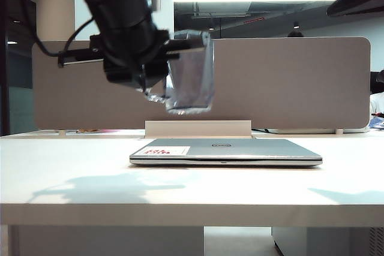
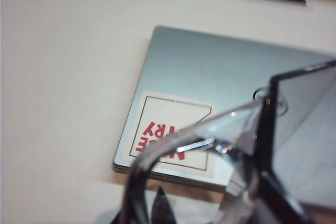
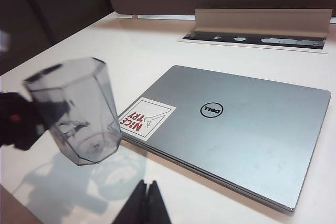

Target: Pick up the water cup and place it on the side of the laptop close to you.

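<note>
Exterior view: left gripper [image 1: 157, 71], upper left, clamped on water cup [image 1: 191, 73]; cup airborne above laptop [image 1: 225, 151], roughly upright, axis near vertical. Step: carry phase.

Left wrist view: cup [image 2: 294, 145] fills lower right, over the sticker corner.

Right wrist view: right gripper [image 3: 144, 203] fingers together, empty, bottom centre. Next: lower cup onto table [image 1: 72, 172] on laptop's near side.

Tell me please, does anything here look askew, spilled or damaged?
Nothing stands out. The water cup is roughly upright in the air, held by the shut left gripper, and looks empty. The laptop lies closed and flat. The right gripper is shut, holding nothing.
</note>
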`<state>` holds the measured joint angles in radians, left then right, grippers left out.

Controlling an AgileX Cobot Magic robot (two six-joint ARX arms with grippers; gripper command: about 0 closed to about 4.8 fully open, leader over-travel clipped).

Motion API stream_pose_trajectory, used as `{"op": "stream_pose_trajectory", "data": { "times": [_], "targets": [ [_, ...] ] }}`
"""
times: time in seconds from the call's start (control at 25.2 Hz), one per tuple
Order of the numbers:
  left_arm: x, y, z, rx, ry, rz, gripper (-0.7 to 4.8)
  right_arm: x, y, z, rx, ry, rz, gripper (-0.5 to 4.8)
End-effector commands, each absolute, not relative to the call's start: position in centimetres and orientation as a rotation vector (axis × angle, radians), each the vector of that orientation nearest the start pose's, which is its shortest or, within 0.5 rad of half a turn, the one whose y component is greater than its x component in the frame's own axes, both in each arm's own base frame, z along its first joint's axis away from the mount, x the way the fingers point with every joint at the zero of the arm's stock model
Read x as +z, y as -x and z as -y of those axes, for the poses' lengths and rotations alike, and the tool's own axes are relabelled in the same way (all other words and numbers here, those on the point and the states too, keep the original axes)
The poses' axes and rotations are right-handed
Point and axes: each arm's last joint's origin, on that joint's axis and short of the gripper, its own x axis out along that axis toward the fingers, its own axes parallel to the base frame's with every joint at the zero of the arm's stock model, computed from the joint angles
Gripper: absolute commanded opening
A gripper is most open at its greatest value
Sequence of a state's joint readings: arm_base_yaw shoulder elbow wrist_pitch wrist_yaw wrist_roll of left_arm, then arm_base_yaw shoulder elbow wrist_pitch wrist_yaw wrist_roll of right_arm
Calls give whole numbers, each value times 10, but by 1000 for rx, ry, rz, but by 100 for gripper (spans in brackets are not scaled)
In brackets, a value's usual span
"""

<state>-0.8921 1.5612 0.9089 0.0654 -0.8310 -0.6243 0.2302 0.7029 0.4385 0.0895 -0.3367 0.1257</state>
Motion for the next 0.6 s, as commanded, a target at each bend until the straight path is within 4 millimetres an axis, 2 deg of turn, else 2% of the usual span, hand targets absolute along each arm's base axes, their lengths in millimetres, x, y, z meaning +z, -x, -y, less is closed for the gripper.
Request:
{"op": "stream_pose_trajectory", "data": {
  "times": [0.04, 0.12, 0.2, 0.44, 0.6],
  "targets": [
    [217, -205, 248, 148, 312, -295, -6, 254, -158, -47, 555, -128, -194, -2],
    [209, -198, 256, 162, 352, -284, -6, 254, -158, -47, 554, -128, -194, -2],
    [193, -191, 269, 164, 401, -294, -6, 254, -158, -47, 555, -128, -194, -2],
    [157, -185, 283, 163, 298, -330, -6, 254, -157, -48, 569, -128, -195, -2],
    [150, -185, 285, 163, 280, -336, -6, 254, -157, -49, 572, -131, -196, -2]
  ]
}}
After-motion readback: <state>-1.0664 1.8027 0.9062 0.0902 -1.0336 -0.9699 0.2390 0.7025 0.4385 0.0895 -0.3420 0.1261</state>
